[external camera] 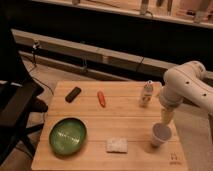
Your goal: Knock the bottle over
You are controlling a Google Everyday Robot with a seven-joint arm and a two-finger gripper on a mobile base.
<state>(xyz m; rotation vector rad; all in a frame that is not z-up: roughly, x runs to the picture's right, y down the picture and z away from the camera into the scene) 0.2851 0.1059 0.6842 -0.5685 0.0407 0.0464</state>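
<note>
The bottle is slim, translucent and whitish with a pale cap. It stands upright near the far right of the wooden table. My white arm reaches in from the right. My gripper hangs down to the right of the bottle and nearer the front, apart from it, just above the white open-topped cup.
A green bowl sits at the front left. A white sponge-like block lies at the front middle. An orange carrot-like piece and a black object lie at the back left. A dark chair stands left of the table.
</note>
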